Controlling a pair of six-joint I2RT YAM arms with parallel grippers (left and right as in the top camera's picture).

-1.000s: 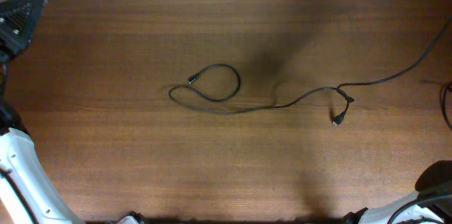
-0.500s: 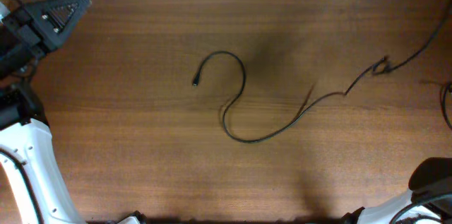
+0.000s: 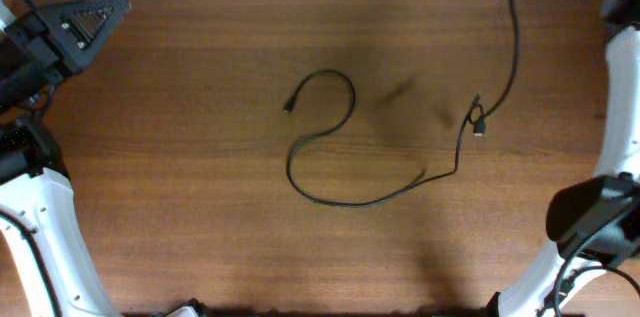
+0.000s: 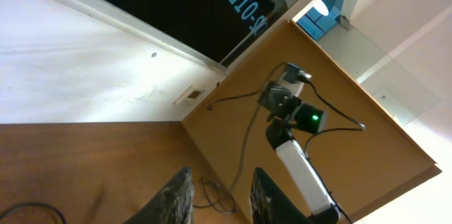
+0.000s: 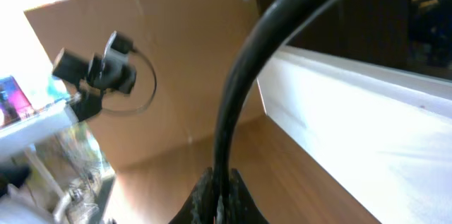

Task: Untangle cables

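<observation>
1. One thin black cable [image 3: 350, 203] is in view. It can be followed as a single line, not a bundle, and most of it lies on the tabletop [image 3: 180, 207].
2. One free plug end [image 3: 289, 107] rests left of centre. From it the cord hooks up and over, swings down in an S-curve, then runs right along the wood.
3. One small knot or plug cluster [image 3: 476, 117] sits right of centre. I cannot tell whether a second cord joins there. Above it the cord climbs to the top edge of the overhead view.
4. The two right fingers [image 5: 205, 199] are clenched on the cable, which rises from between them.
5. The two left fingers [image 4: 176, 196] are released, with nothing between them. They are near the tabletop's far left corner, well apart from the cable.
</observation>
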